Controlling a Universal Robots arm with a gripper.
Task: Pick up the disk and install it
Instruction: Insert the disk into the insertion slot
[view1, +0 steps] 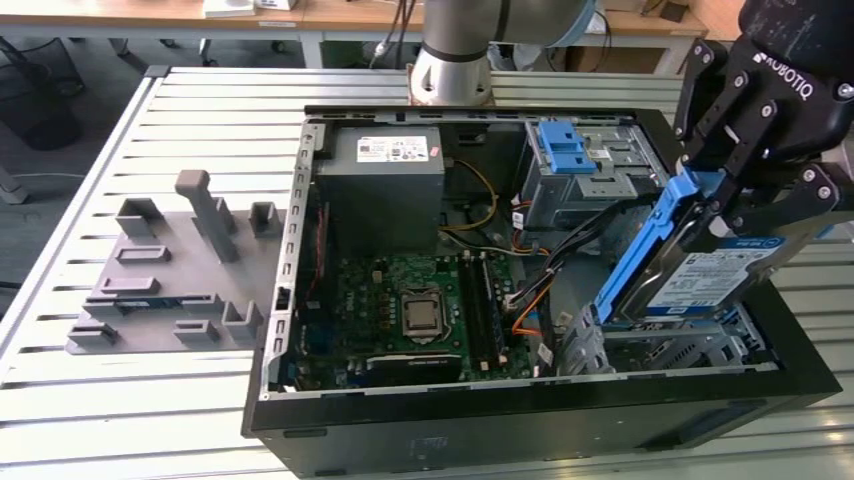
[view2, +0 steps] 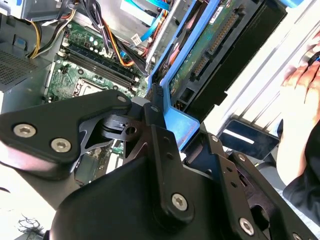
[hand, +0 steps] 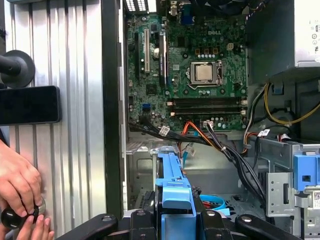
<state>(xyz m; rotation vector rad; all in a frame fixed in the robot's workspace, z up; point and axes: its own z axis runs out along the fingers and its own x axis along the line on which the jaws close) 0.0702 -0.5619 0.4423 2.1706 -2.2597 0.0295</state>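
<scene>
Off at the exterior view's left, a grey moulded plastic fixture (view1: 174, 270) sits on the slatted metal table (view1: 80, 400). Beside it lies the open black computer case (view1: 534, 425). Over its right end my tool (view1: 731, 200) is clamped on the flat silver-metal disk (view1: 707, 280) in its blue plastic frame, tilted on edge. I judge it dense, rigid and shock-sensitive, best gripped by the frame's end.

I see soft, even light from above in the exterior view. The ribbed silver metal desk (view1: 200, 100) shines pale without hard shadows, and the inside of the open black computer case (view1: 534, 410) is dimmer. In the second wrist view the near black tool (view2: 172, 122) and the blue-framed silver hard disk (view2: 210, 47) it clamps look soft, and one corner burns out to white.
</scene>
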